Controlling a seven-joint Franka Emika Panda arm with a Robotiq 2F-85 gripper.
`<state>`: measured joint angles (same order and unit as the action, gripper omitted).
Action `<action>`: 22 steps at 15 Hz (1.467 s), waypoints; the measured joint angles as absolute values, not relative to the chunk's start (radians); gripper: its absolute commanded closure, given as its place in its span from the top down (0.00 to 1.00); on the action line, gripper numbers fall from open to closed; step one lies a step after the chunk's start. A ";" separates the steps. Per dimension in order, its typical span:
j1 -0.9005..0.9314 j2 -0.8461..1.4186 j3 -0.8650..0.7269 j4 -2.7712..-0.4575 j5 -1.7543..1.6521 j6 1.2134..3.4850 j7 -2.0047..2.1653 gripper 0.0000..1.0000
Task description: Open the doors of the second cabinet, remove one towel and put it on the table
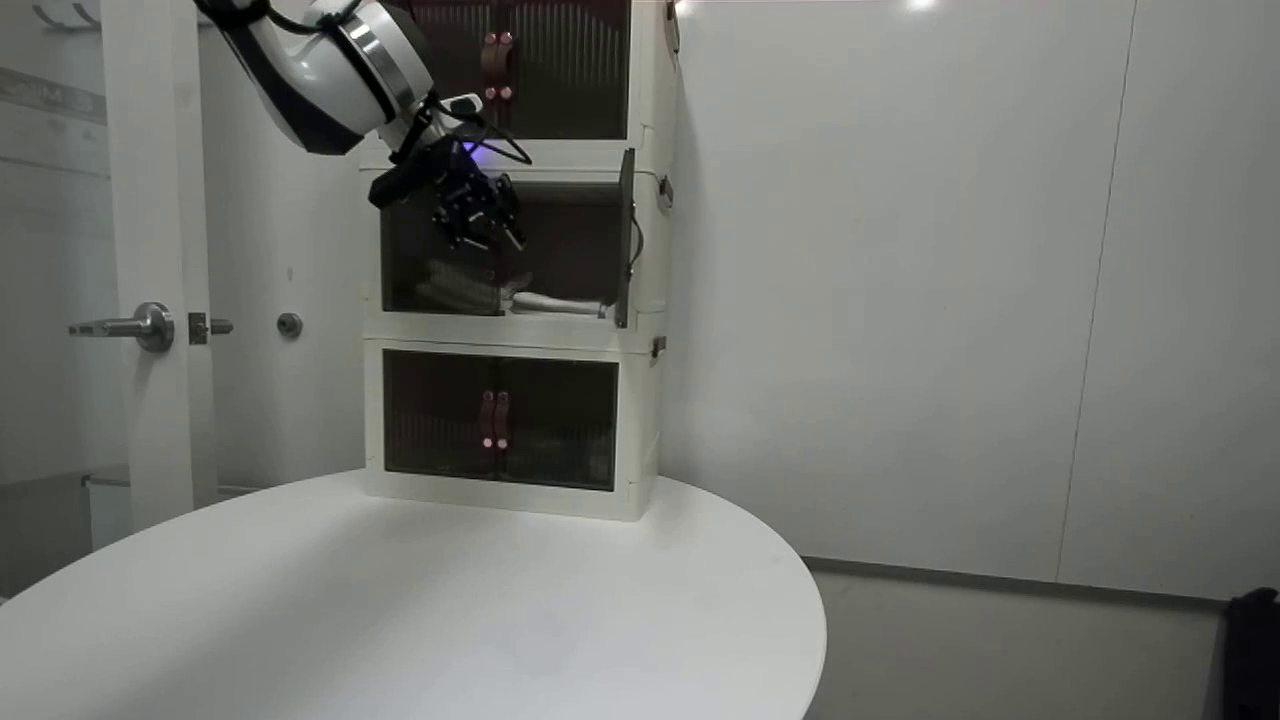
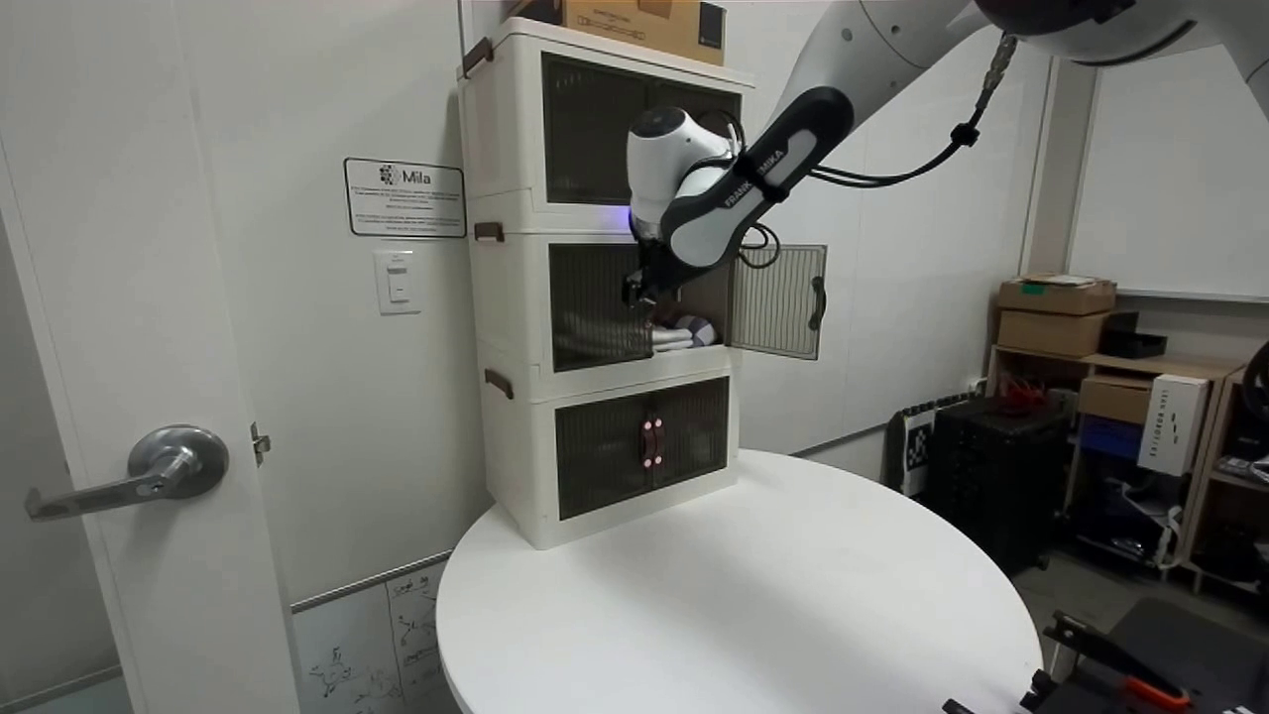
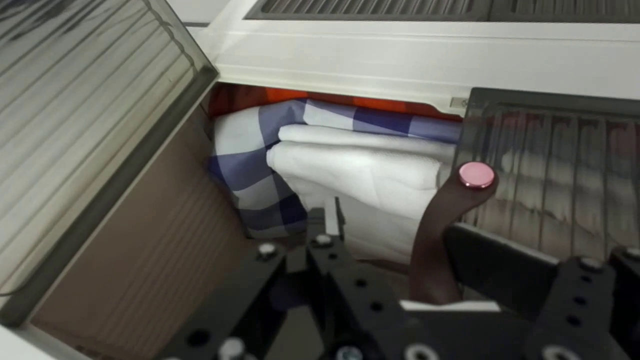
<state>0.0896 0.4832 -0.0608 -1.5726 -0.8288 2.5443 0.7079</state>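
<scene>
Foreground, both exterior views: round white table, smooth top. Above it the robot arm, stretched toward the middle of a three-tier stack of white-framed cabinets, which stands on the table near its edge.

Tool in front of that middle tier, the second cabinet. Its fingers are apart. Wrist view: one before the opening, the other by the handle of the closed door. Handle shows between the two; whether the nearer finger touches it, cannot tell.

The open door, dark and see-through like its partner, stands swung outward.

Inside the second cabinet, behind the opening: folded white towels, stacked, partly hidden by the tool. Pale shapes blurred through the closed door. Beside and behind the towels, a blue-and-white checked cloth; behind that, something orange-red, mostly covered.

Bottom doors and top doors closed. Cardboard box on top of the stack. Behind, in an exterior view, pale wall with a sign and light switch.
</scene>
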 measured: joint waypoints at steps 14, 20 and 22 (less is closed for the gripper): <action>0.036 0.389 -0.008 -1.695 -0.372 2.560 0.127 0.31; -0.032 0.335 0.074 -1.742 -0.319 2.559 0.039 0.41; -0.032 0.335 0.075 -1.745 -0.319 2.559 0.039 0.41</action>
